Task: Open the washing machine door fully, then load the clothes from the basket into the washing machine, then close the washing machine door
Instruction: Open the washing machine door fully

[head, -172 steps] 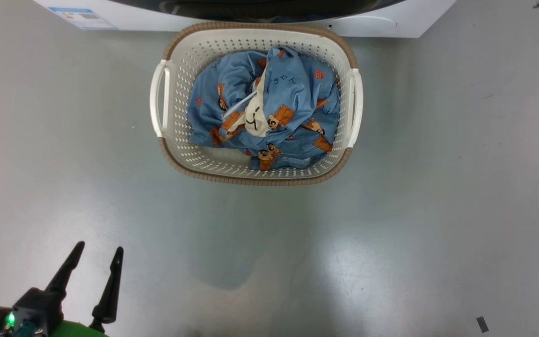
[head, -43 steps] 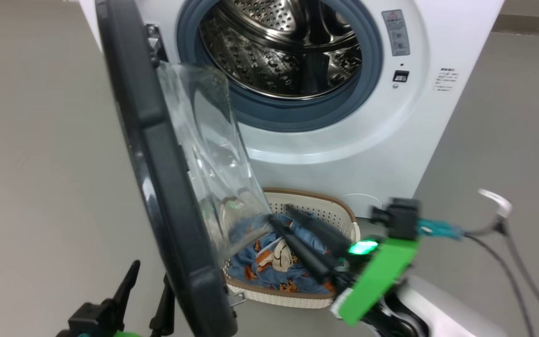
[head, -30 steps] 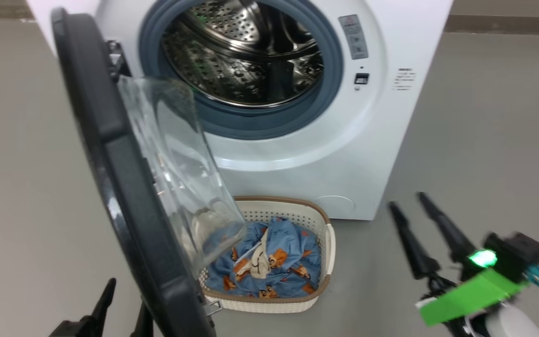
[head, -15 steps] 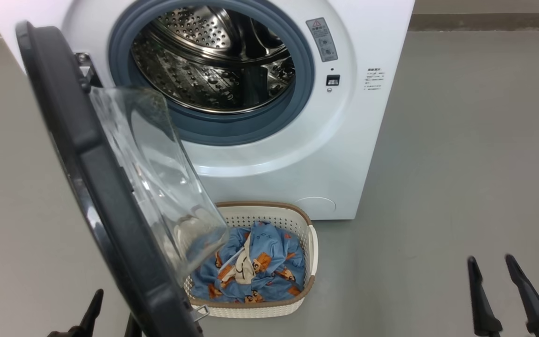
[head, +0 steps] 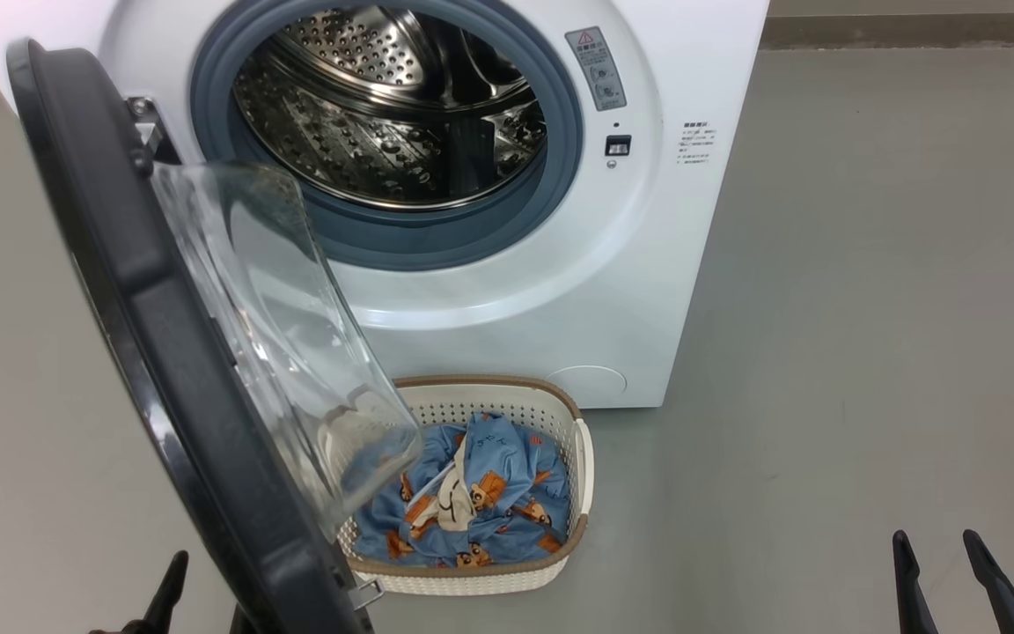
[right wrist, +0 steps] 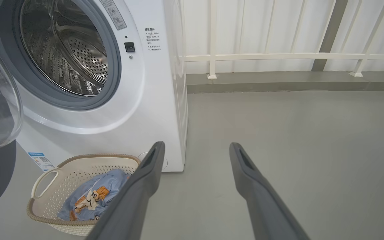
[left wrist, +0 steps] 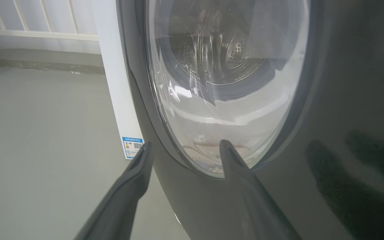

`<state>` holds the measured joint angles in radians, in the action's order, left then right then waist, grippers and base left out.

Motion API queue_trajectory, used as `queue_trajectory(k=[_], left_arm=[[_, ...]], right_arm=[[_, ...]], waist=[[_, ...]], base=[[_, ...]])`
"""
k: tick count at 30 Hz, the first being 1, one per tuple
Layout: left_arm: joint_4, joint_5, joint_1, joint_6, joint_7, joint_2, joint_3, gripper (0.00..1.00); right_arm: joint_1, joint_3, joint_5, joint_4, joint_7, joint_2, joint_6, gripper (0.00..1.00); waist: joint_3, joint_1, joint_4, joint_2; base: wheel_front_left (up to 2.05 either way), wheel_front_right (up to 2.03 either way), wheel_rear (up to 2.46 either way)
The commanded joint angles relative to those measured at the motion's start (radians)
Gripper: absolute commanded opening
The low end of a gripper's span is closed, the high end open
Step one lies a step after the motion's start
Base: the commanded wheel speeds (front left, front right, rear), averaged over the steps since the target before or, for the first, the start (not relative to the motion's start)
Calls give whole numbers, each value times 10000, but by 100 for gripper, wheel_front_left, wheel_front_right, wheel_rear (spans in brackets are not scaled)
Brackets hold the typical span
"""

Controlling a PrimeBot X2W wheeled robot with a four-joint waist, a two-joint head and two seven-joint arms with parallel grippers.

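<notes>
The white washing machine stands with its steel drum showing. The washing machine door hangs swung out toward me on the left, its glass bowl over the basket's left end. The cream basket sits on the floor against the machine's front, with the blue printed clothes in it. My left gripper is open, close against the door's outer face, with one finger low at the left. My right gripper is open and empty over bare floor, right of the basket.
Grey floor spreads out to the right of the machine. A white railing on a low kerb runs behind it. A blue label sticker sits low on the machine's front panel.
My right gripper has drawn back from near the basket to the lower right corner, now open. The head camera has shifted, sliding the machine and door leftward. The left gripper stays by the door.
</notes>
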<state>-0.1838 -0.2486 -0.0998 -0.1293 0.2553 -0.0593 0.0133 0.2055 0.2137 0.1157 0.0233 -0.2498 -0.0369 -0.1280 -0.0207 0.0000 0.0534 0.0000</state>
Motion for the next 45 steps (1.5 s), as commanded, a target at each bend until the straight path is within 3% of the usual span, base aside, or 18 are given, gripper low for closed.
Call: queue_trajectory(k=[1, 8, 9, 11, 18, 22, 27, 33, 38, 45], left_arm=[[235, 121, 225, -14, 65, -125, -375, 100], [194, 123, 205, -14, 65, -76, -411, 100], [187, 124, 205, -14, 65, -69, -412, 85], [146, 111, 206, -14, 65, -56, -430, 0], [77, 93, 246, -14, 65, -47, -455, 0], [250, 108, 323, -13, 65, -7, -1076, 0], [1284, -80, 503, 107, 65, 78, -2388, 0], [3167, -397, 785, 296, 65, 88, -2800, 0], [5649, -425, 1141, 324, 65, 89, -2081, 0], [7861, -257, 974, 185, -273, 90, 367, 0]], right_arm=[[-170, -192, 12, -175, -120, -137, -27, 100], [-174, -216, 51, -112, -120, -135, -27, 100], [-173, -225, 51, -91, -120, -135, -27, 100], [-181, -232, 58, -56, -120, -135, -27, 100], [-194, -263, 92, -19, -120, -134, -27, 100], [-183, -235, 107, -2, -120, -134, -27, 100], [-138, -201, 144, 57, -120, -134, -27, 100], [-133, -162, 148, 121, -120, -134, -27, 100], [-92, -183, 132, 195, -120, -134, -27, 100], [78, -513, 225, 560, -120, -133, -27, 100]], waist=[[1, 0, 27, 0], [-4, 0, 84, 0], [-11, 0, 93, 0], [-22, 0, 109, 0], [-58, 0, 173, 0], [-99, 0, 255, 0], [-120, 0, 453, 0], [-174, 0, 818, 0], [-114, 0, 1168, 0], [207, 0, 1466, 0]], base=[[0, 0, 0], [0, 0, 0], [0, 0, 0], [0, 0, 0], [0, 0, 0], [0, 0, 0], [0, 0, 0], [0, 0, 0], [0, 0, 0], [0, 0, 0]])
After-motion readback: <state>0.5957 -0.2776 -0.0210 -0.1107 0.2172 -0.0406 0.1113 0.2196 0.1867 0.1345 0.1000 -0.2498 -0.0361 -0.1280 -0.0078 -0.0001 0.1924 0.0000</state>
